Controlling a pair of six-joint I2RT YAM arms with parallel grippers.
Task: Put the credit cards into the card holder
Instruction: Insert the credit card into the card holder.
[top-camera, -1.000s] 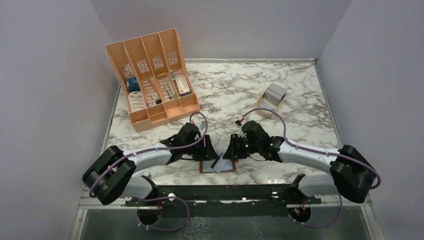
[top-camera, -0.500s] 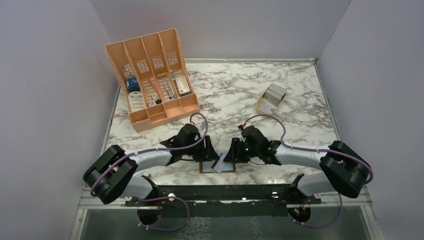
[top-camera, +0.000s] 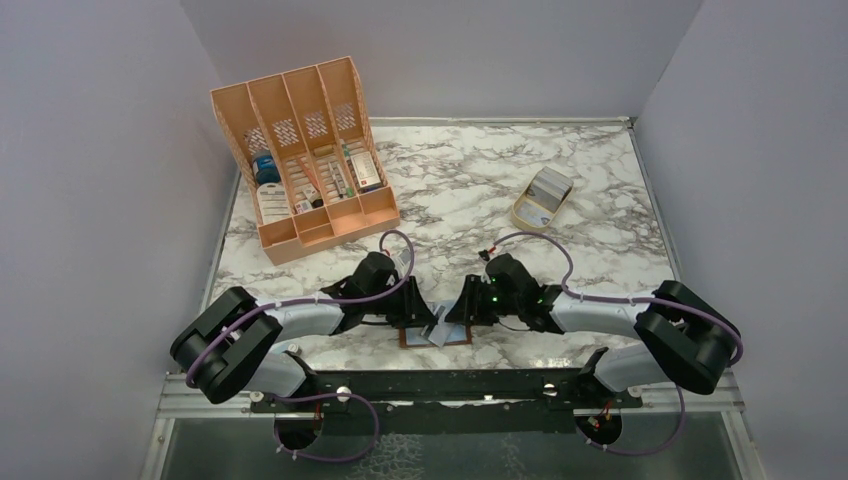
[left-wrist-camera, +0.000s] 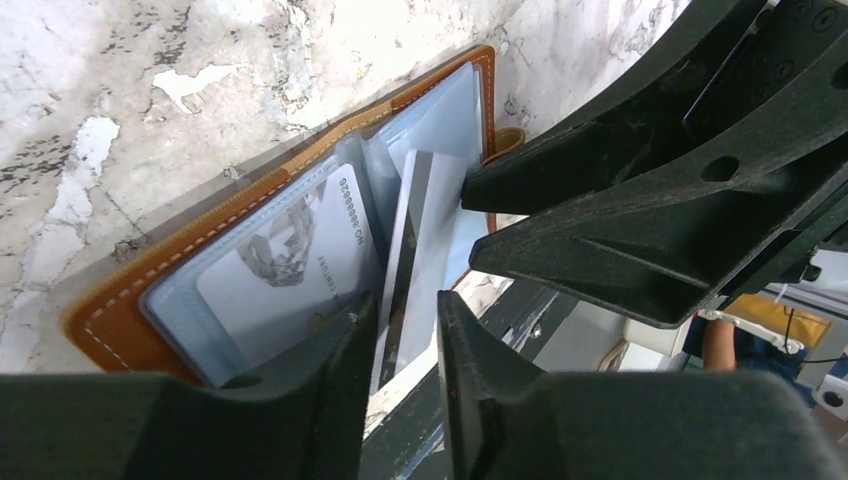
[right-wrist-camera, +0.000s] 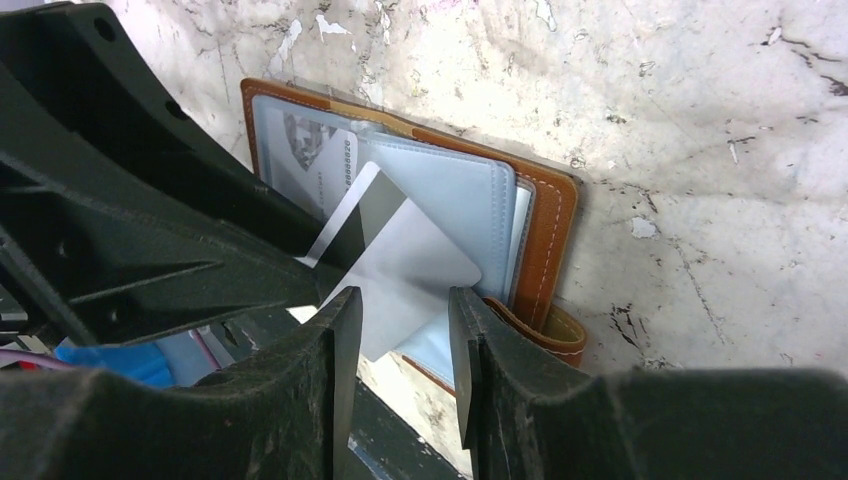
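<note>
Two black two-finger grippers meet almost tip to tip at 6 o'clock on the white-and-grey marble table (top-camera: 600, 250). They are directly over the brown leather booklet-style card holder (left-wrist-camera: 130, 310), which lies open and flat by the near edge. Its clear bluish plastic sleeves (right-wrist-camera: 455, 205) face up. The left gripper (left-wrist-camera: 405, 305) has its fingers drawn close together around a pale grey plastic card with a dark stripe (right-wrist-camera: 410, 265) and is closing on it near one end. That card stands tilted over the holder's fold, with one corner down against the sleeves. Whether it has entered a pocket cannot be told. The right gripper (right-wrist-camera: 400, 300) has its fingers apart, and a corner of the same card lies in the gap between them. A second grey card with a diamond print (left-wrist-camera: 285, 255) sits inside the sleeve under the left gripper. At 2 o'clock, well apart from the arms, a small tan wooden stand (top-camera: 528, 216) holds a stack of pale cards (top-camera: 550, 185). At 10 o'clock stands a big orange slotted organiser (top-camera: 330, 228) with small boxes and bottles in its slots.
</note>
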